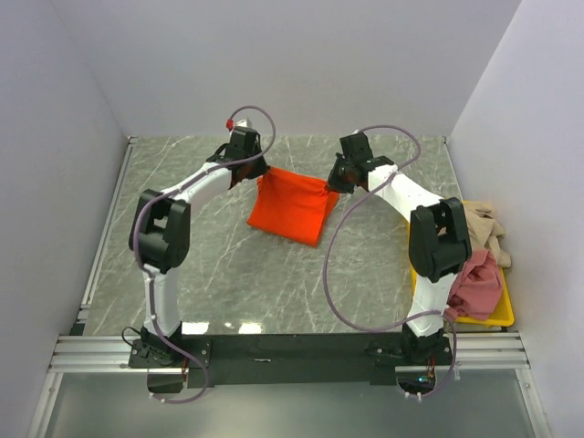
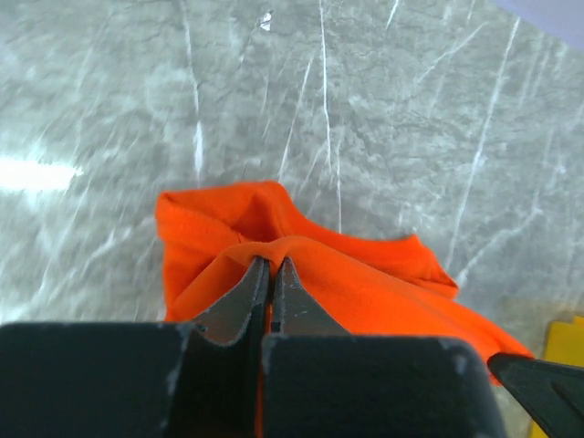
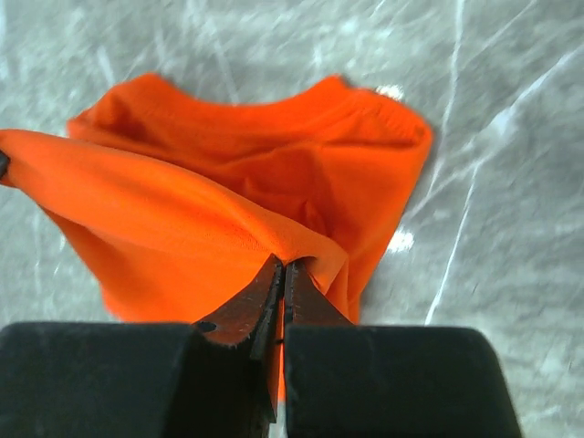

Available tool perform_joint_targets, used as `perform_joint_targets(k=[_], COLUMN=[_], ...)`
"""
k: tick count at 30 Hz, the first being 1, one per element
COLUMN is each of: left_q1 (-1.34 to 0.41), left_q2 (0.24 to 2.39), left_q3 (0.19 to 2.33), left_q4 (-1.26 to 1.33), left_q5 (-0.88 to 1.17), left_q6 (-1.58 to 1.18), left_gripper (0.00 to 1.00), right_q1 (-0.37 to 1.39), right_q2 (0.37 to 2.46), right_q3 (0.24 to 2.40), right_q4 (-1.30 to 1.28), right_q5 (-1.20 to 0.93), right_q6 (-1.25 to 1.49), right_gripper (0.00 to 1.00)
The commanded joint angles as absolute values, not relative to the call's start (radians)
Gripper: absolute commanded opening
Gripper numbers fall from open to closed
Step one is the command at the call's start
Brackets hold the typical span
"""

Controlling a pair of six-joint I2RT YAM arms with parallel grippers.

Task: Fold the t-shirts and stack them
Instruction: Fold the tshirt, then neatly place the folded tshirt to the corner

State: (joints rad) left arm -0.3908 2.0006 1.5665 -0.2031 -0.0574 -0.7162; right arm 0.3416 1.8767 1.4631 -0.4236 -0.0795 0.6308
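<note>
Top external: left claw (image 1: 261, 179) and right claw (image 1: 329, 185) are each clamped on an upper corner of the orange shirt (image 1: 288, 212), stretching that edge taut, I'd guess for a clean fold.

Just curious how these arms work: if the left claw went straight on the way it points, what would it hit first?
The orange shirt it pinches: bunched cloth lies just past the tips of the left gripper. Behind that, probably the table, though depth is unclear.
</note>
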Motion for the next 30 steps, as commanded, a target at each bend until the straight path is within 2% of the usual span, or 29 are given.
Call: perform_joint_targets(k=[1, 2, 4, 5, 7, 8, 9, 10, 11, 19, 25, 30], left_q1=[-0.379, -0.377, -0.371, -0.37, -0.367, -0.365, -0.365, -0.365, -0.365, -0.367, -0.365, -0.367], left_q2=[2.068, 2.088, 2.152, 2.181, 2.192, 2.189, 2.166, 2.148, 2.129, 2.011, 1.941, 1.993], left_q3=[1.681, 1.704, 1.78, 1.807, 1.854, 1.855, 1.827, 1.806, 1.783, 1.606, 1.437, 1.445], left_q4=[-0.127, -0.136, -0.168, -0.188, -0.216, -0.215, -0.207, -0.189, -0.16, -0.224, -0.152, -0.176], left_q5=[-0.035, -0.029, -0.008, 0.004, 0.018, 0.02, 0.021, 0.034, 0.04, 0.077, 0.141, 0.134], left_q6=[-0.651, -0.646, -0.634, -0.63, -0.627, -0.627, -0.623, -0.611, -0.603, -0.482, -0.449, -0.439], left_gripper=[0.01, 0.01, 0.12, 0.32, 0.48, 0.63, 0.76, 0.9, 0.99, 0.99, 0.99, 0.99], right_q1=[0.318, 0.313, 0.299, 0.296, 0.298, 0.299, 0.302, 0.301, 0.301, 0.301, 0.308, 0.308], right_q2=[1.927, 1.957, 1.994, 2.035, 2.08, 2.085, 2.083, 2.074, 2.041, 1.751, 1.459, 1.347], right_q3=[1.532, 1.551, 1.583, 1.633, 1.698, 1.747, 1.756, 1.755, 1.731, 1.427, 1.085, 1.008], right_q4=[-0.423, -0.417, -0.408, -0.414, -0.455, -0.472, -0.483, -0.476, -0.466, -0.333, -0.166, -0.187], right_q5=[-0.003, -0.003, 0.021, 0.028, 0.023, 0.028, 0.028, 0.018, 0.006, -0.104, -0.08, -0.092], right_q6=[0.64, 0.64, 0.655, 0.652, 0.612, 0.6, 0.591, 0.571, 0.566, 0.531, 0.523, 0.503], right_gripper=[0.0, 0.0, 0.04, 0.21, 0.55, 0.69, 0.75, 0.76, 0.78, 0.84, 0.9, 0.91])
